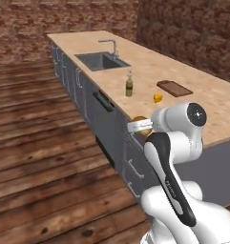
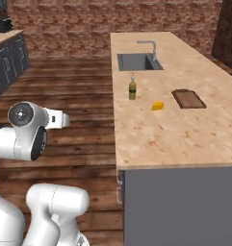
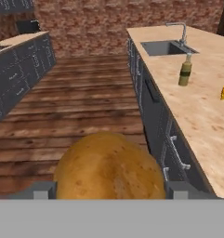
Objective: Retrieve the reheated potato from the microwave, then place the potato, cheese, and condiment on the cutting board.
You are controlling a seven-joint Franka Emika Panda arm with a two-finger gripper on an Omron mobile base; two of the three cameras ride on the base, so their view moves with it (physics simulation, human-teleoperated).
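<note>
My gripper [image 3: 108, 188] grasps the potato [image 3: 109, 167], one finger on each side; it sits low in the centre of the hand view. In the left base view the potato [image 1: 141, 125] shows mid-frame at the counter [image 1: 202, 105] edge. On the counter, the bottle [image 2: 132, 88] stands left of centre, the cheese [image 2: 158, 106] just right of it, and the cutting board [image 2: 188, 99] further right.

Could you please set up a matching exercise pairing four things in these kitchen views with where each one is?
Things:
1. potato
2. condiment bottle
3. cheese wedge
4. cutting board

Places:
A. standing on the counter nearest the sink
B. lying on the counter's far side from the robot
C. between the gripper's fingers
D. lying between bottle and board

Pairs: 1-C, 2-A, 3-D, 4-B
</note>
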